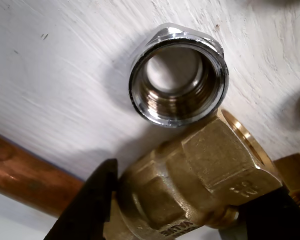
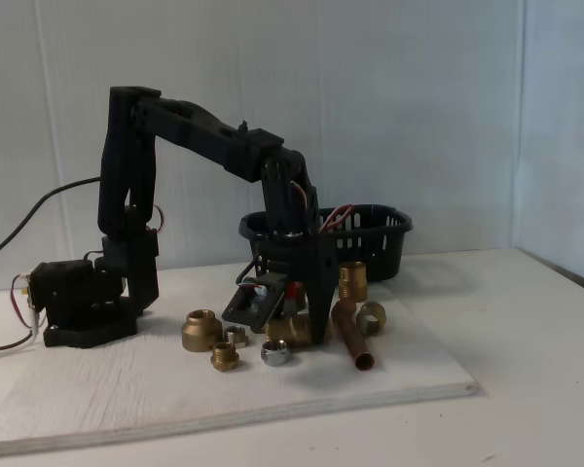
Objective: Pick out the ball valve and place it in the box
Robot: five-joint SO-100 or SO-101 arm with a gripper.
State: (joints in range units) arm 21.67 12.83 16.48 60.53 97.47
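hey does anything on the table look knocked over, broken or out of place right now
Nothing stands out. The fittings lie loose on the white board, the copper tube lies flat, and the black basket stands upright behind. The gripper is down at the ball valve, beside a chrome nut.

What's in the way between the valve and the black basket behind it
The claw is down at the ball valve. Toward the box, an upright brass coupling stands on the board; lifting over it should clear. The copper tube lies beside the valve.
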